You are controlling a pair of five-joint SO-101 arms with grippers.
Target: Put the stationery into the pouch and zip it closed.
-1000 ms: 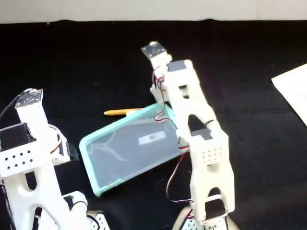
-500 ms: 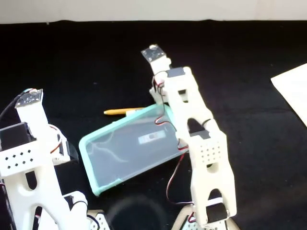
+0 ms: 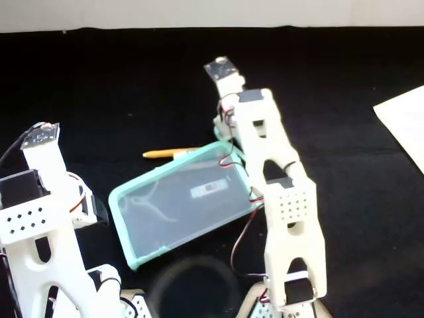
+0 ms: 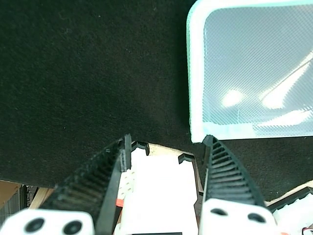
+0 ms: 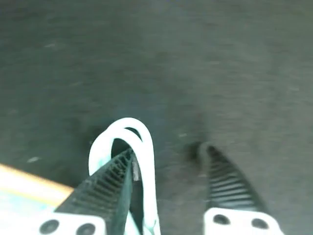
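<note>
Right pincer [image 5: 167, 149], jaws apart, has swung slightly sideways above the far corner of the pouch [image 3: 179, 199], with the white pull loop [image 5: 126, 121] beside one finger. Yellow pen [image 3: 162, 154] still lies outside, along the pouch's far edge, so I judge loading not begun.

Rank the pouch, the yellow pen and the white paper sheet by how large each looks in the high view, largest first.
1. pouch
2. white paper sheet, though the picture's edge cuts it off
3. yellow pen, thin and partly hidden behind the pouch
</note>
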